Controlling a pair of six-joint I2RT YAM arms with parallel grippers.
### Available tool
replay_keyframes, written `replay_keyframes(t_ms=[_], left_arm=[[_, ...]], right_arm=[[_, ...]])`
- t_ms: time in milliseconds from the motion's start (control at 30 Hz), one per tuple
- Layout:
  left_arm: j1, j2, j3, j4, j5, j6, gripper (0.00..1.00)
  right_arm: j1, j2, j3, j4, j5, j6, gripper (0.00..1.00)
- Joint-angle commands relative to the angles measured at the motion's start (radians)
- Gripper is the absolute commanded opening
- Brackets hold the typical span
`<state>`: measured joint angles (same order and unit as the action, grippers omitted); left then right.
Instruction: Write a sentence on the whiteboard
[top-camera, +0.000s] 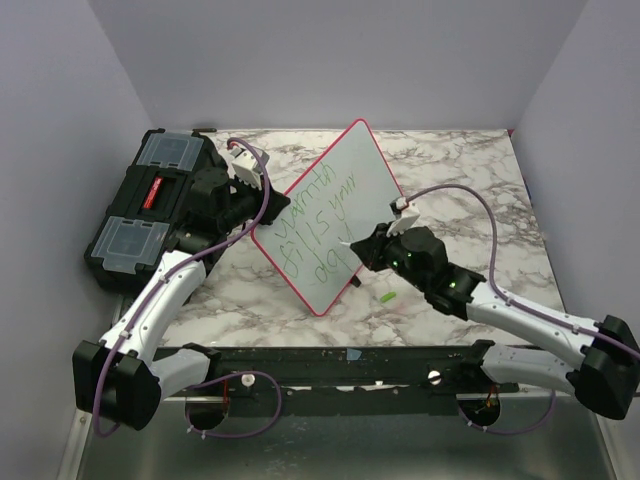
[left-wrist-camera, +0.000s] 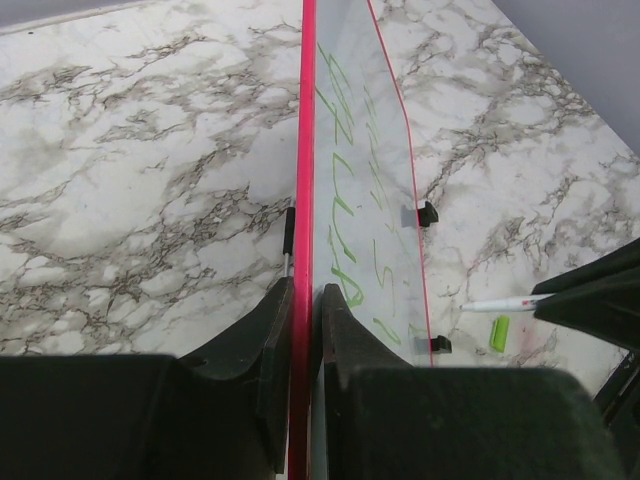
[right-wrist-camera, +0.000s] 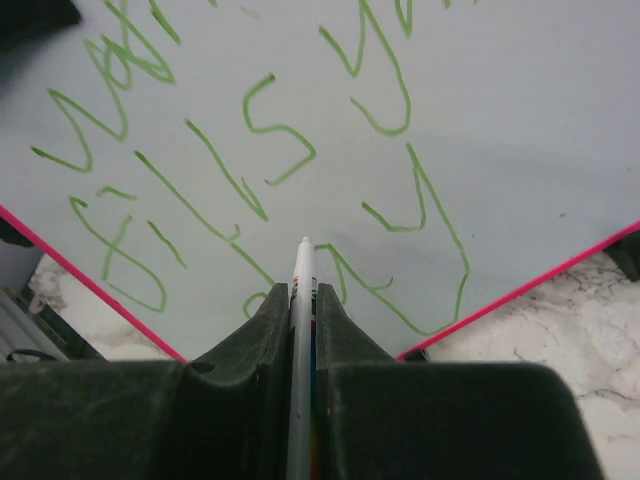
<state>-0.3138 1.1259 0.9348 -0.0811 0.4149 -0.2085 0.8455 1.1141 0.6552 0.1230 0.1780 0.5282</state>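
The right gripper (right-wrist-camera: 303, 305), jaws clenched on a marker (right-wrist-camera: 301, 262), holds its tip by the last word of the green sentence (right-wrist-camera: 250, 170). The left gripper (left-wrist-camera: 305, 300), jaws clamped on the rim, props the whiteboard (top-camera: 345, 180) tilted mid-tabletop (top-camera: 470, 170), toolbox (top-camera: 150, 215) at its 9 o'clock. Three lines stand written; the writing looks nearly finished.

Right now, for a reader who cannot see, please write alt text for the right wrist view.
The right gripper is shut on a white marker whose tip points at the whiteboard, close in front. Green handwritten lettering covers the board, and its red-pink rim crosses the lower corners, with marble table beyond.
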Motion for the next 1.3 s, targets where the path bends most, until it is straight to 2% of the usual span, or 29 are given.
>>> replay_keyframes(t_ms=[0, 333, 633, 1000, 1267], left_arm=[[-0.013, 0.003, -0.02, -0.045, 0.011, 0.037, 0.0], [-0.013, 0.023, -0.04, -0.054, -0.039, 0.018, 0.0], [-0.013, 0.086, -0.033, -0.103, -0.162, 0.049, 0.0], [-0.03, 0.095, -0.078, -0.08, -0.153, 0.033, 0.0], [-0.072, 0.062, -0.13, -0.079, -0.212, 0.02, 0.0]], right_arm=[[0.007, -0.107, 0.037, -0.059, 0.108, -0.022, 0.01], [0.008, -0.193, -0.004, -0.069, 0.238, -0.018, 0.0], [0.008, -0.171, -0.014, -0.066, 0.236, -0.008, 0.01], [0.008, -0.167, -0.047, -0.061, 0.252, 0.009, 0.01], [0.007, -0.159, -0.061, -0.047, 0.256, 0.011, 0.01]])
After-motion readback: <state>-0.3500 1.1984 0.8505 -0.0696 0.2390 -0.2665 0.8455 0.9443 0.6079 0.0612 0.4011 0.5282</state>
